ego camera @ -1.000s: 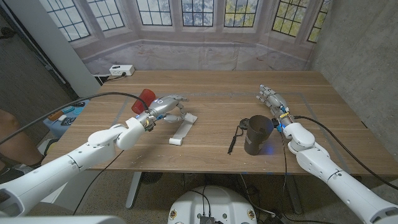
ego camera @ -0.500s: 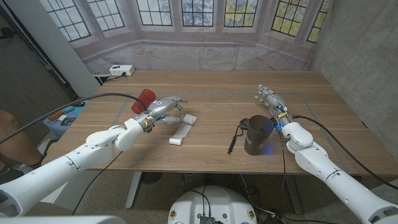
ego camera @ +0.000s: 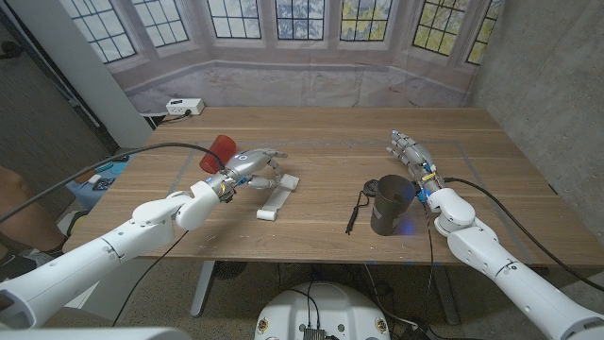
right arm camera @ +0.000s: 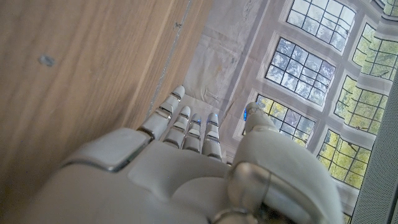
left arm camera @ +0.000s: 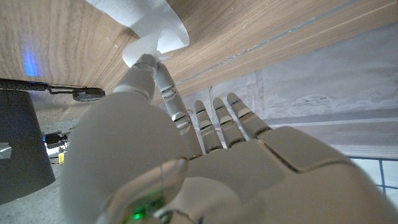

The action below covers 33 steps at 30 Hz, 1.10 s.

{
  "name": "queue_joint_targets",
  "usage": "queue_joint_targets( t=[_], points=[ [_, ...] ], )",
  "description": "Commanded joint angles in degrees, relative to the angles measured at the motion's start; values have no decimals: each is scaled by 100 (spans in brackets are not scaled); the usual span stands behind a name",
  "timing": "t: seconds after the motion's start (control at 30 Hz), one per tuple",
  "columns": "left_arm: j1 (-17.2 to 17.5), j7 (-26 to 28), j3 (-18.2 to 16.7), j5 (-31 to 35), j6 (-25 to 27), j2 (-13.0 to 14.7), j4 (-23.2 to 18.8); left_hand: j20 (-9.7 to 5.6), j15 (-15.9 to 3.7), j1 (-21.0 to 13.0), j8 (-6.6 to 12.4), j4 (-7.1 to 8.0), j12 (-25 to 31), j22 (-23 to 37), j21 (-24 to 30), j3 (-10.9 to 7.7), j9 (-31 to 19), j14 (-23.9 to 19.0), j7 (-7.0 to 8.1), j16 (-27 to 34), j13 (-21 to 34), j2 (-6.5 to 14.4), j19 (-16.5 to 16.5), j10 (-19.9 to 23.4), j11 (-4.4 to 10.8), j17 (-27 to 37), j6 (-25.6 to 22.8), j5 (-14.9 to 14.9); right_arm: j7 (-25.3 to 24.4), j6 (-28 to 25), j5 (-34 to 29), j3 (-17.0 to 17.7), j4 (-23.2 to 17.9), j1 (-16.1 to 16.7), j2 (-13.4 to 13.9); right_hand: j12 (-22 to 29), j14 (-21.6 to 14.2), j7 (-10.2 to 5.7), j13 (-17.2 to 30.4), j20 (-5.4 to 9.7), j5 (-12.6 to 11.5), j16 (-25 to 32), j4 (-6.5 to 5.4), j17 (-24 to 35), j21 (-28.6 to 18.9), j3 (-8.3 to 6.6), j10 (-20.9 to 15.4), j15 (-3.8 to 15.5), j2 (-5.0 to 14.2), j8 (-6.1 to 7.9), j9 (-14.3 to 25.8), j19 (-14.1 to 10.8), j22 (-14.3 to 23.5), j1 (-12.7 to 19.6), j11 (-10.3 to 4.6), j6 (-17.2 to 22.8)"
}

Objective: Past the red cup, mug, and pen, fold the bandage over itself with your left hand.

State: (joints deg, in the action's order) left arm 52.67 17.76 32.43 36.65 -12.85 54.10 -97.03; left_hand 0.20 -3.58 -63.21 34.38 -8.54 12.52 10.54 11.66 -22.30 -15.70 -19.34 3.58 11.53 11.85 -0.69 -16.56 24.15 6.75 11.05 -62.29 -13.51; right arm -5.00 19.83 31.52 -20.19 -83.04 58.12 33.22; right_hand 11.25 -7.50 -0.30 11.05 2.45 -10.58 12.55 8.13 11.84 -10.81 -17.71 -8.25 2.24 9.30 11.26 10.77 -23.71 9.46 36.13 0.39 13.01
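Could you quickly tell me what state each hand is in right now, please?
Left hand: at the far end of the bandage, thumb touching it; a hold cannot be told.
Right hand: open, fingers straight, holding nothing.

One cup (ego camera: 221,146), red, toward the left edge of the surface (ego camera: 321,127). One mug (ego camera: 391,204), dark, toward the near edge on the right. One pen (ego camera: 355,213), black, just beside the mug. One bandage (ego camera: 277,196), white, a single strip with one rolled end. One power strip (ego camera: 184,106), white, at the far left corner. Two robot hands: left hand (ego camera: 253,164) at the bandage's far end, right hand (ego camera: 411,150) beyond the mug. Two arms, one from each near corner. One surface, wooden. Seven window panels along the wall behind.
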Motion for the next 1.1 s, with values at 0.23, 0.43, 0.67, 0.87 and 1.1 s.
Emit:
queue_joint_targets(
  t=[0.23,0.43,0.67,0.87,1.1],
  points=[
    [107,-49,-43,-100,-58,38,-34,8,-8,24,21,-6,-23,9,10,-14,-162,34,40,-17,33,18,39,16,-7,13,-30,13,-33,-33,-22,-15,-103,50,11,25,-48,-6,17,277,12,17,-15,18,-10,-36,-16,150,26,-13,14,-54,17,59,13,43],
    [146,-18,-74,-133,-102,75,-3,13,-3,22,24,-9,-30,9,10,-13,-146,41,26,-19,33,16,49,1,-15,11,-30,18,-63,-89,-56,-33,-164,37,24,24,-48,-10,17,277,12,17,-16,18,-10,-37,-14,153,26,-14,14,-54,17,59,17,42],
    [190,43,-125,-143,-155,138,16,8,-6,29,29,-7,-29,8,8,-19,-135,46,25,-22,33,16,62,4,-18,11,-25,21,-91,-127,-88,-67,-204,19,5,24,-48,-9,18,274,13,17,-16,19,-10,-37,-14,151,26,-12,14,-56,17,59,15,48],
    [257,61,-176,-185,-199,208,-1,13,-4,28,46,-7,-29,8,12,-22,-142,48,26,-20,33,23,62,3,-16,11,-20,25,-119,-134,-120,-87,-249,29,-4,24,-49,-7,18,272,13,17,-16,19,-11,-37,-15,146,24,-13,14,-58,17,59,23,46],
    [349,46,-220,-221,-195,257,-55,11,-5,30,53,-7,-31,8,13,-25,-134,51,19,-21,32,27,69,-1,-13,11,-14,28,-156,-152,-132,-83,-344,106,26,20,-51,-7,18,275,14,18,-17,19,-10,-37,-6,148,25,-14,14,-57,17,58,19,47]
  ],
)
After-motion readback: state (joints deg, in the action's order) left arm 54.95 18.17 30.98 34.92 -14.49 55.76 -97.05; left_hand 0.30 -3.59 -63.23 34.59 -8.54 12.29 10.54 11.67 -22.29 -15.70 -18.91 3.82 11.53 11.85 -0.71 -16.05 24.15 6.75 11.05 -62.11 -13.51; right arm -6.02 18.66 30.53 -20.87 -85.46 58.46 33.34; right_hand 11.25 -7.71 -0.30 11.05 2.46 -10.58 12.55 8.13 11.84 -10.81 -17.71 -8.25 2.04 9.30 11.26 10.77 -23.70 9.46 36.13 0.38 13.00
